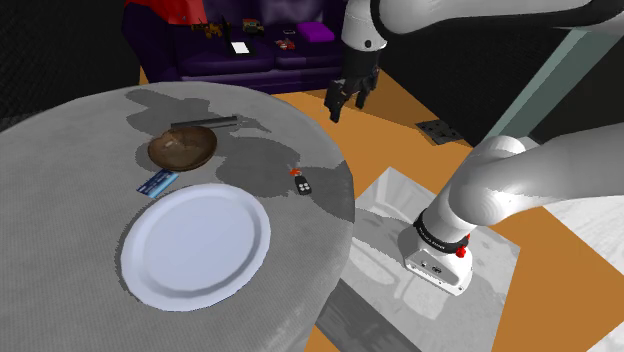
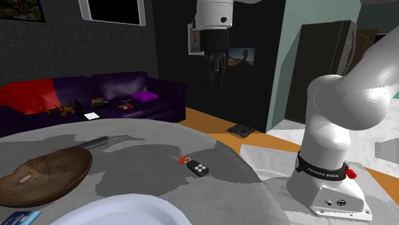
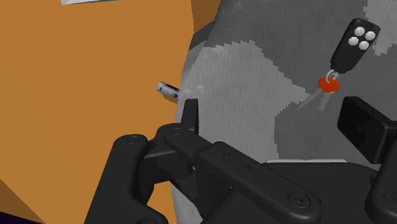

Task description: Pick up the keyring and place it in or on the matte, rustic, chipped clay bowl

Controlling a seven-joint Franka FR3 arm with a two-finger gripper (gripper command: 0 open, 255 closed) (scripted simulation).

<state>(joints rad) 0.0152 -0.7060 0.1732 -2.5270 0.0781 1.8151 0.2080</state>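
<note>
1. Shoulder view: the claw (image 1: pixel 347 108) is hanging up in the air with its two fingers standing apart, holding nothing.
2. The keyring (image 1: pixel 302 182) is lying on the grey table (image 1: pixel 60 180), down below the claw and a bit off to one side.
3. The brown bowl (image 1: pixel 182 148) is sitting farther from the claw than the keyring.

Round grey table (image 1: pixel 60 170) bearing white plate (image 1: pixel 196 243), brown bowl (image 1: pixel 182 148), blue card (image 1: pixel 157 183), keyring (image 1: pixel 302 182), dark bar (image 1: pixel 205 122)
</note>
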